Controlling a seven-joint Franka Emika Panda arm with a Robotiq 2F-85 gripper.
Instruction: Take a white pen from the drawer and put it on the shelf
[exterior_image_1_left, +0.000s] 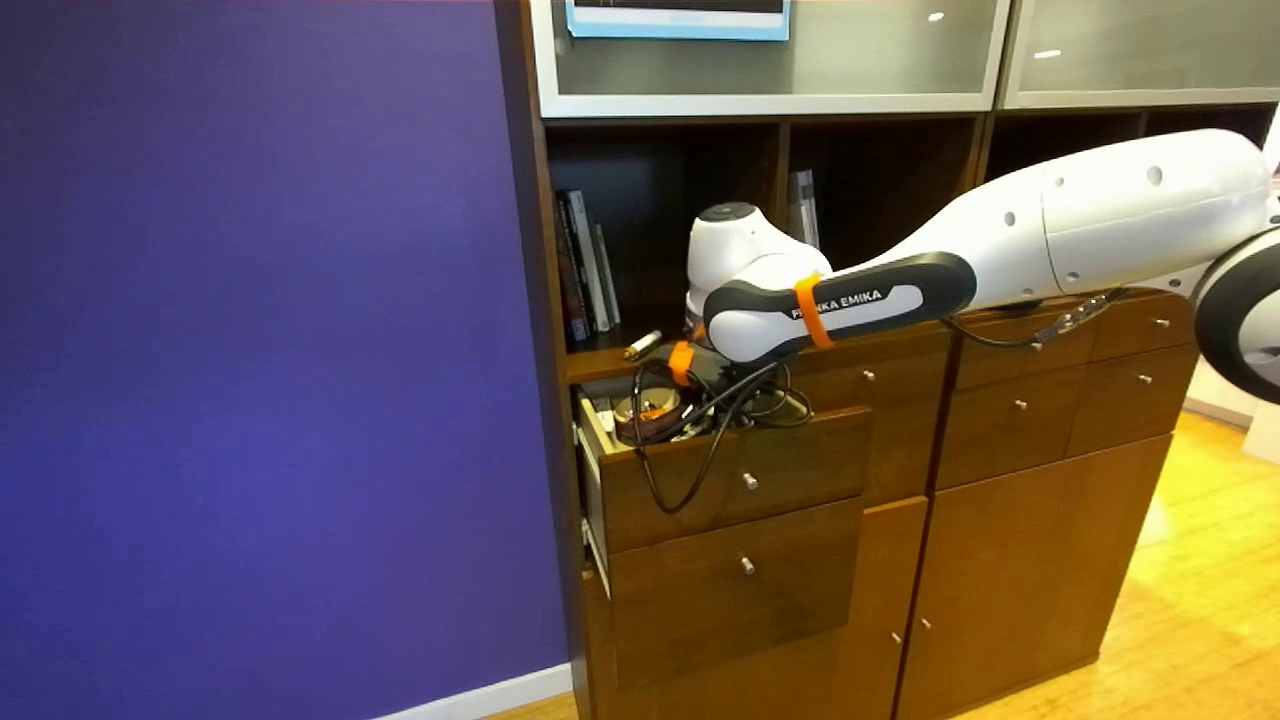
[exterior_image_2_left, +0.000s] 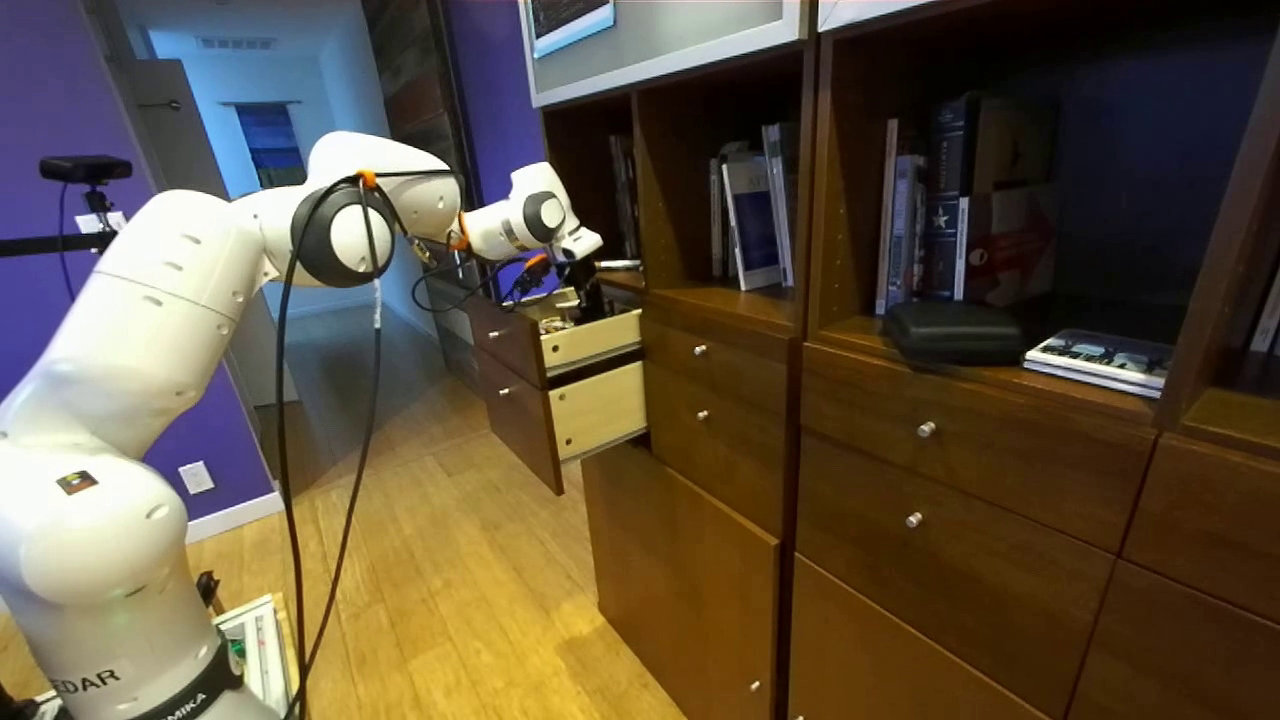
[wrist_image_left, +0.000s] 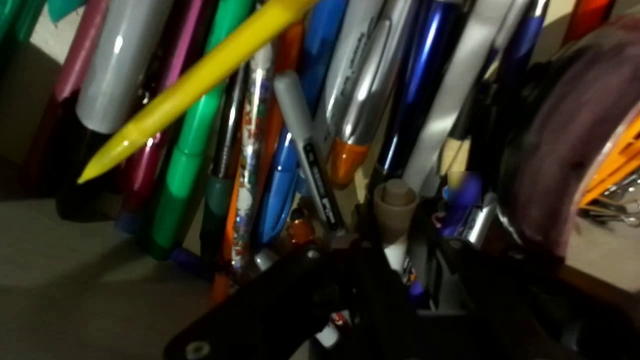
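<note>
The drawer is pulled out and holds a jumble of pens; its pale side shows in an exterior view. My gripper points down into it, and its dark fingers also show in the wrist view. The fingers are nearly closed. Between them runs a pen with a white barrel and a brown end; contact is too dark to tell. The shelf is the compartment just above the drawer, with upright books at its side. A white pen-like item with a gold end lies at the shelf's front edge.
A round purple-brown holder with clips stands beside the right finger in the drawer. A yellow pen lies across several others. A lower drawer is also pulled out. Black cables from the arm hang over the drawer front.
</note>
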